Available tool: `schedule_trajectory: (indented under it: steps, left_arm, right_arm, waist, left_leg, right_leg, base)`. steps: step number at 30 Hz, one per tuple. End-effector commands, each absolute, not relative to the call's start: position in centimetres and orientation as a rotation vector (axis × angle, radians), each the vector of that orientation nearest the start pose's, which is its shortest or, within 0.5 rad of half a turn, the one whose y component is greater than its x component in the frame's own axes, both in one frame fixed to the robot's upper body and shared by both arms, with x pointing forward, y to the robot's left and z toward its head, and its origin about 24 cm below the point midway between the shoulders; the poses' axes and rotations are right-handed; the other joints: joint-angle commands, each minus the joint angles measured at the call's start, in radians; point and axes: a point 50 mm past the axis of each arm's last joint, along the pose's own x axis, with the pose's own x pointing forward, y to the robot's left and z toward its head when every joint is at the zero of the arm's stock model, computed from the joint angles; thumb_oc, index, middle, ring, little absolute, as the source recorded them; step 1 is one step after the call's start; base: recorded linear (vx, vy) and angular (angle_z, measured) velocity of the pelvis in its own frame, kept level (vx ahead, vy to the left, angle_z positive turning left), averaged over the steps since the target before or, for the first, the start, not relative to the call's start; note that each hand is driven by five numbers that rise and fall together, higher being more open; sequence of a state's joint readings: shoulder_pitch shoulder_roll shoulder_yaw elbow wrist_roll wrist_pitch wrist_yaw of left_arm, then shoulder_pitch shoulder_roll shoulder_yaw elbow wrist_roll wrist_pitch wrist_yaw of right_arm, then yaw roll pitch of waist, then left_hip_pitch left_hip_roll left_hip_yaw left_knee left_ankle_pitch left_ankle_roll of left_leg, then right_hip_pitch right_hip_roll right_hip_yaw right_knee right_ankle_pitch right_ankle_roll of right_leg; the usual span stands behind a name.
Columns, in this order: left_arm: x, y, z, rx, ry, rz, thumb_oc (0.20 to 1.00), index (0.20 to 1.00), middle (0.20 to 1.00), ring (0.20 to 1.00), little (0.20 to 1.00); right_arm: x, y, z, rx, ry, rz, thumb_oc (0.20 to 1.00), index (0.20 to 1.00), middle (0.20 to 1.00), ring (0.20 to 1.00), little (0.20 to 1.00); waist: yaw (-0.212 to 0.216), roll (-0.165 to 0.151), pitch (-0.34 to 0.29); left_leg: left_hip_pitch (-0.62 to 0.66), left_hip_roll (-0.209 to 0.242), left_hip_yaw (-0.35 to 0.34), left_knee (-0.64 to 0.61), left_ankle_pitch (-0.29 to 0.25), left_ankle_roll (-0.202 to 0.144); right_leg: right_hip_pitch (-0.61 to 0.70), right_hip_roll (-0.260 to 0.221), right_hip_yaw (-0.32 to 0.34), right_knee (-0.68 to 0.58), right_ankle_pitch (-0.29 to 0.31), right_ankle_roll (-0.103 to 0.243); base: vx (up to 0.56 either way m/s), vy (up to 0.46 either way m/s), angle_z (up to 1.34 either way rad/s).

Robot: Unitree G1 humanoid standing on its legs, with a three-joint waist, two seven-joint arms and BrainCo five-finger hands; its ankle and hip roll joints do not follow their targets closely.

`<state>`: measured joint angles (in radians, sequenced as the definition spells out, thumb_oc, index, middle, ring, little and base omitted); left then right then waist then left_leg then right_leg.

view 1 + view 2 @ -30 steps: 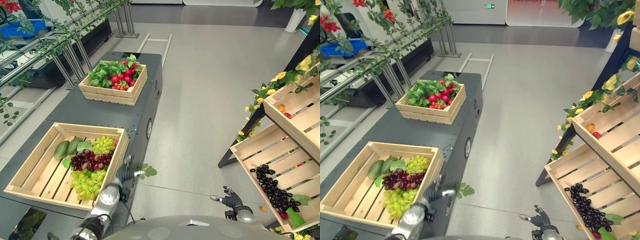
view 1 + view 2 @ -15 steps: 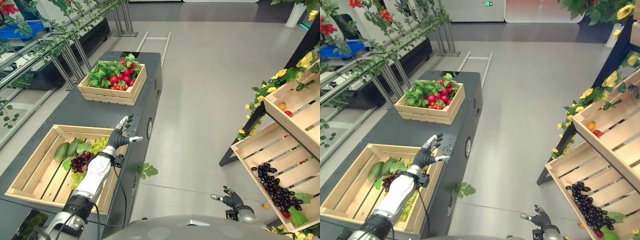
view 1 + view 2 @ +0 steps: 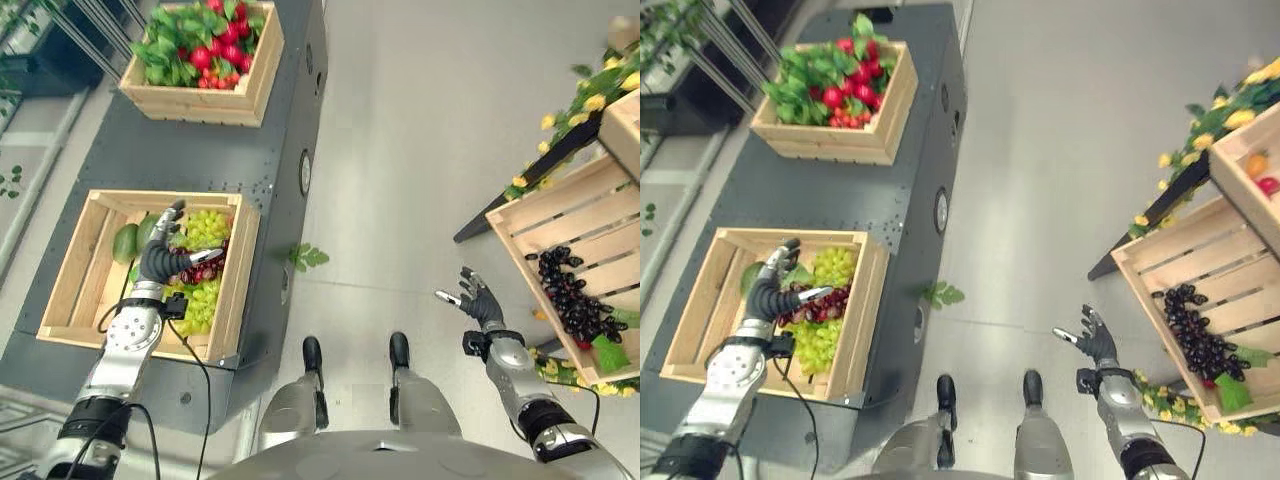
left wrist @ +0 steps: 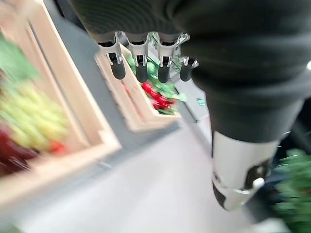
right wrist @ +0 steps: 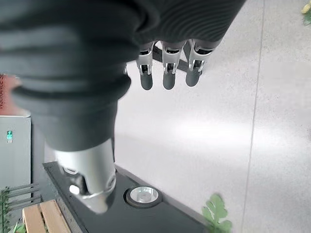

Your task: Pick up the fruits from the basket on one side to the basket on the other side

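Compared with half a second ago, the left robot hand has risen from the near crate's rim to a position over the fruit inside, and the head camera has tilted down, so the whole scene has shifted in the eye views. This suggests the open hand is still passing over the crate and no grasp is about to begin; no fruit has yet been lifted.

Left robot hand: fingers extended and spread, thumb held apart, nothing enclosed. It hovers over the dark purple grapes, with its fingertips pointing toward the crate's far wall. Whether it touches the fruit cannot be told. The forearm enters from the lower left.

Right robot hand: fingers relaxed and splayed, empty, held over the floor between the tabletop and the shelf.

Source crate: a slatted wooden box on the dark tabletop. It holds green grapes, a second green bunch, the purple bunch between them, and green fruit on the side away from the aisle.

Far crate: red fruit with leaves, farther along the same tabletop.

Destination crate: on the lower level of the shelf to the robot's right, already holding black grapes
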<state>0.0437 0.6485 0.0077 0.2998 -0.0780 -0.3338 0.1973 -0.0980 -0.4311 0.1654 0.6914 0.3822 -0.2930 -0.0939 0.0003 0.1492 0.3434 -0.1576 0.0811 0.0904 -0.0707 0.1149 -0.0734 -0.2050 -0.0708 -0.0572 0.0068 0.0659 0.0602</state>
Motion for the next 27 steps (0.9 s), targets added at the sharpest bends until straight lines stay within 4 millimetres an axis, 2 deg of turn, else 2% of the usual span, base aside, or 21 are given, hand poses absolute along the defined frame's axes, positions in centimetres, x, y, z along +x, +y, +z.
schedule_trajectory:
  steps: [1,6,8,10,11,16,19,27]
  left_arm:
    - [23.2,34.9,9.2,0.791,-0.113,0.400,1.000,1.000,1.000,1.000,1.000]
    - [23.7,36.6,10.5,0.894,-0.097,0.467,1.000,1.000,1.000,1.000,1.000]
    - [24.2,37.4,11.8,0.983,-0.104,0.496,1.000,1.000,1.000,1.000,1.000]
    - [24.5,37.6,12.2,1.004,-0.110,0.507,1.000,1.000,1.000,1.000,1.000]
    - [24.8,38.5,12.8,1.024,-0.090,0.544,1.000,1.000,1.000,1.000,1.000]
    - [25.4,40.5,14.8,1.120,-0.062,0.619,1.000,1.000,1.000,1.000,1.000]
    - [25.8,40.3,16.6,1.197,-0.122,0.635,1.000,1.000,1.000,1.000,1.000]
    - [26.6,40.2,19.3,1.372,-0.175,0.628,1.000,1.000,1.000,1.000,1.000]
  right_arm:
    - [26.4,-25.5,0.5,-0.188,0.074,-0.142,1.000,1.000,1.000,1.000,1.000]
    - [27.2,-26.0,2.1,-0.194,0.008,-0.165,1.000,1.000,1.000,1.000,1.000]
    - [27.3,-25.8,2.7,-0.199,-0.027,-0.163,1.000,1.000,1.000,1.000,1.000]
    - [27.5,-25.9,2.8,-0.201,-0.032,-0.168,1.000,1.000,1.000,1.000,1.000]
    - [27.5,-25.9,2.9,-0.206,-0.035,-0.169,1.000,1.000,1.000,1.000,1.000]
    - [27.2,-25.6,3.0,-0.200,-0.051,-0.167,1.000,1.000,1.000,1.000,1.000]
    - [27.0,-25.7,2.8,-0.200,-0.051,-0.185,1.000,1.000,1.000,1.000,1.000]
    - [26.5,-26.0,2.3,-0.176,-0.041,-0.207,1.000,1.000,1.000,1.000,1.000]
  waist:
    - [0.003,-0.024,0.077]
    - [0.003,-0.009,0.135]
    - [0.001,-0.002,0.168]
    - [0.001,0.002,0.175]
    - [-0.001,0.010,0.177]
    - [-0.008,0.027,0.177]
    - [-0.005,0.033,0.177]
    - [-0.008,0.019,0.177]
  left_leg:
    - [-0.048,-0.038,-0.061,0.089,-0.049,0.000]
    - [-0.123,-0.040,-0.073,0.124,-0.041,-0.001]
    - [-0.163,-0.045,-0.078,0.144,-0.041,0.001]
    - [-0.179,-0.048,-0.078,0.152,-0.040,0.002]
    - [-0.208,-0.052,-0.076,0.151,-0.036,0.003]
    - [-0.277,-0.058,-0.062,0.162,-0.035,0.004]
    - [-0.324,-0.062,-0.058,0.182,-0.040,0.006]
    - [-0.422,-0.071,-0.052,0.226,-0.053,0.011]
  right_leg:
    - [-0.101,-0.053,-0.028,0.155,-0.017,0.077]
    - [-0.178,-0.068,-0.040,0.199,-0.018,0.076]
    - [-0.222,-0.076,-0.038,0.219,-0.018,0.076]
    - [-0.235,-0.081,-0.037,0.225,-0.019,0.077]
    - [-0.266,-0.085,-0.032,0.226,-0.017,0.078]
    - [-0.341,-0.091,-0.018,0.241,-0.014,0.082]
    - [-0.388,-0.091,-0.008,0.248,-0.012,0.083]
    - [-0.468,-0.094,0.005,0.256,-0.004,0.091]
  base:
    - [-0.08,0.002,0.14]
    - [-0.11,0.018,0.15]
    - [-0.08,0.033,0.17]
    - [-0.04,0.044,0.04]
    - [-0.05,0.084,0.06]
    - [-0.02,0.055,0.03]
    - [-0.01,0.029,-0.01]
    - [0.00,0.005,-0.02]
